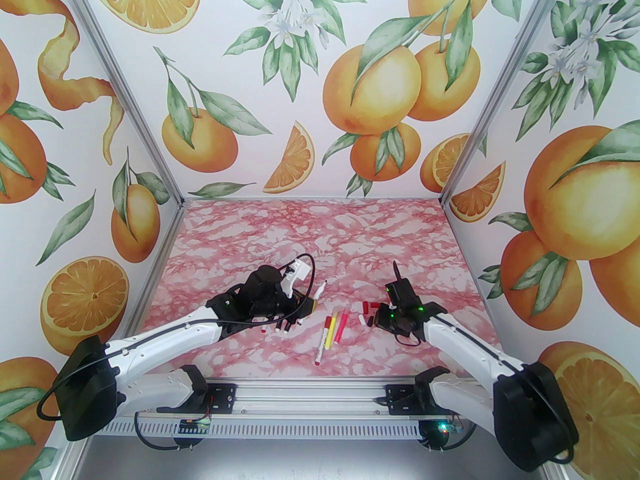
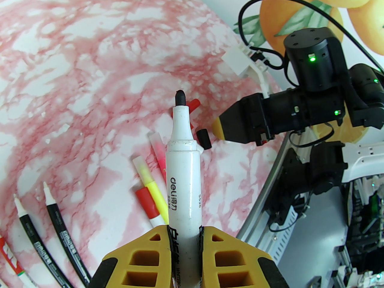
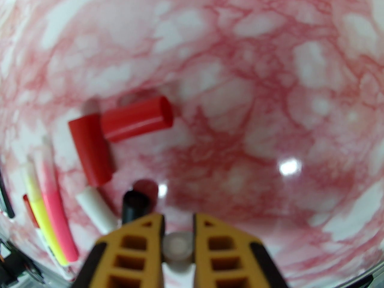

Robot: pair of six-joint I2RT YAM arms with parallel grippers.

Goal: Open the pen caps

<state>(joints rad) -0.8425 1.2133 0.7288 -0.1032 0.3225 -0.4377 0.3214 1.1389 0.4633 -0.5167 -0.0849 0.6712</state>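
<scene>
Status | left gripper [image 2: 184,231] clamps uncapped white marker [image 2: 183,175] | right gripper [image 3: 178,220] clamps white cap [image 3: 178,246] | red caps [image 3: 135,121] at its ten o'clock

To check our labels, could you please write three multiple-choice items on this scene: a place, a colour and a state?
1. Where is the white marker? A in the left claw; B on the table; C on the rail.
2. What colour is its tip? A red; B black; C yellow.
3. The right claw is: A open; B shut on nothing; C shut on a pale cap.
Answers: A, the claw clamps its barrel; B, the bare tip is black; C, the cap sits in its grip.
</scene>
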